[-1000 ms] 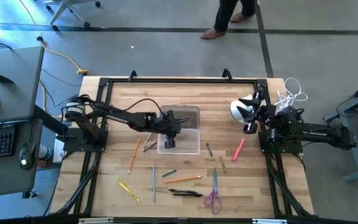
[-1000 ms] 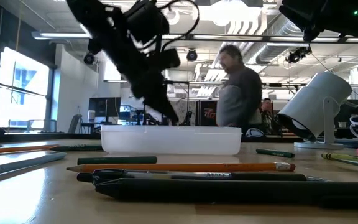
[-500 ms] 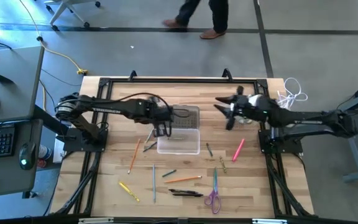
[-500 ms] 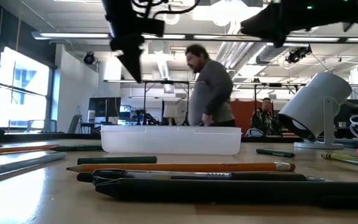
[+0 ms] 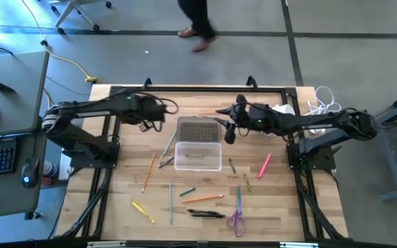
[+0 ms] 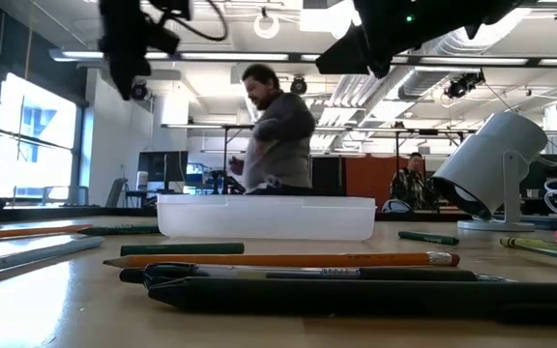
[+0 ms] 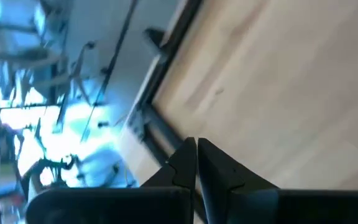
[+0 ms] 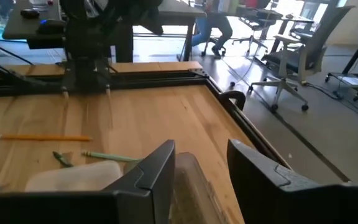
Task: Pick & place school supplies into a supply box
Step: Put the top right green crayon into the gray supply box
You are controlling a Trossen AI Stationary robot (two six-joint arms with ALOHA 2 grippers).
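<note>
High view: box (image 5: 198, 153) sits mid-table, lid (image 5: 198, 129) hinged open behind it, one pencil inside. Supplies lie in front: orange pencil (image 5: 147, 172), pink pen (image 5: 265, 166), scissors (image 5: 237, 215).
Right gripper (image 5: 227, 125): beside the lid's right edge, fingers apart, empty.
Left gripper (image 5: 147, 116): held off to the box's left, fingers together, empty.
Your step, likely: fetch with the left. Steer clear of the lid, descend squarely over a pencil left of the box, close across its shaft.

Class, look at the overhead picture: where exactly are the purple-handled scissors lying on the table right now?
In the high view the scissors lie near the table's front edge, right of centre, handles toward that edge, beside the dark pens and well apart from the supply box.
</note>
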